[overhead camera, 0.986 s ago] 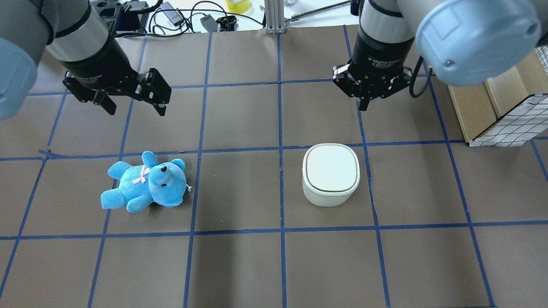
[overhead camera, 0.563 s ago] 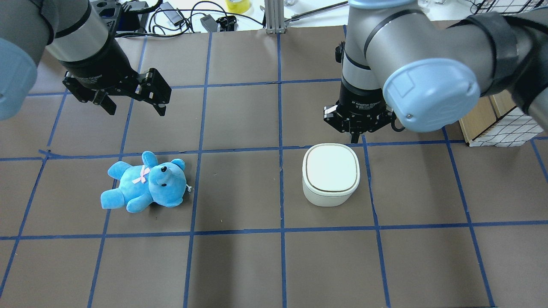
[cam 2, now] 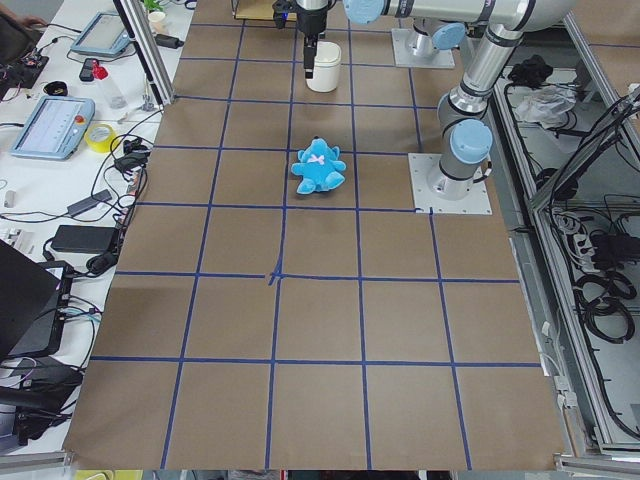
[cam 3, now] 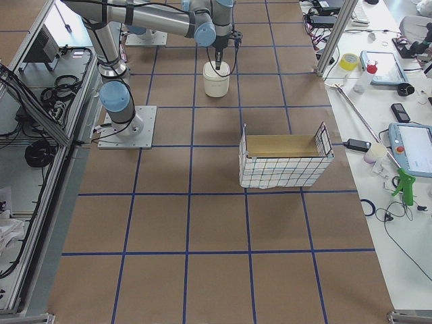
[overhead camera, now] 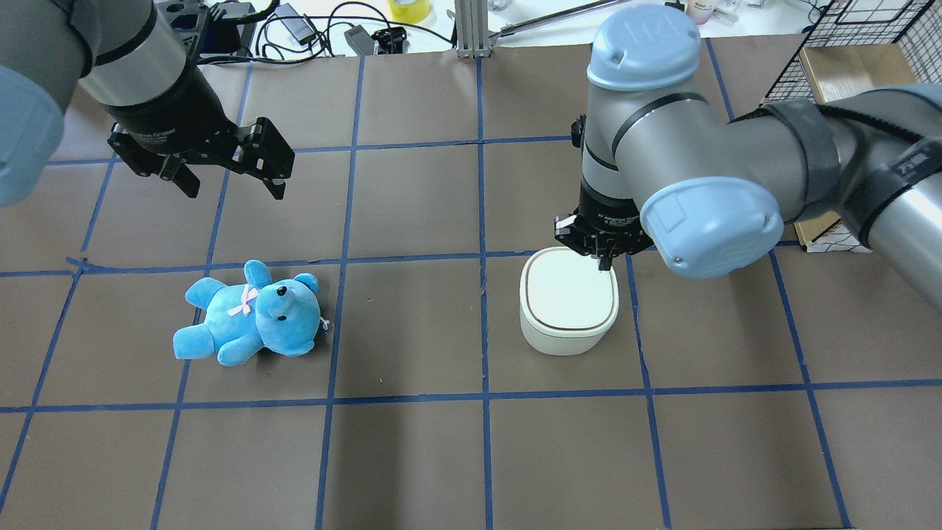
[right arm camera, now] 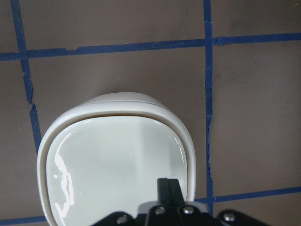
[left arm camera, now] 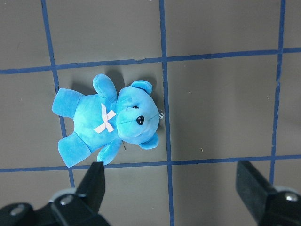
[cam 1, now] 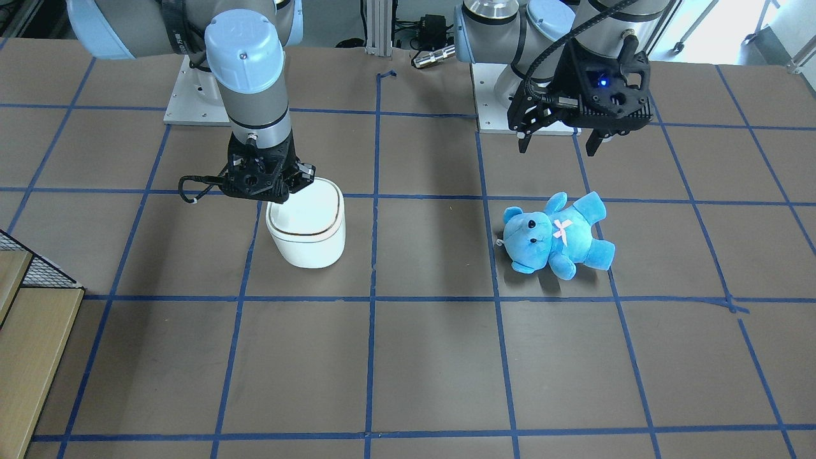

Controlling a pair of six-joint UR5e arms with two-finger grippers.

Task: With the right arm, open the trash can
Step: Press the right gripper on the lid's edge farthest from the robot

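The brown paper-covered table (overhead camera: 412, 331), gridded with blue tape, is carrying the small white rounded-square plastic trash can (overhead camera: 567, 298), which is standing upright in the robot's right half. The silver-grey right arm (overhead camera: 662, 140) with light-blue joint caps is reaching down over it and is by far the nearer arm. The can is showing no marked long axis. Its lid, edged by a thin dark line, is lying flat and closed. The black left gripper (overhead camera: 235, 188) is hanging well apart, fingers spread and empty. The black right gripper (overhead camera: 605, 263) is pointing straight down, fingers pressed together on nothing, above the lid near its right-hand edge. Contact cannot be told.
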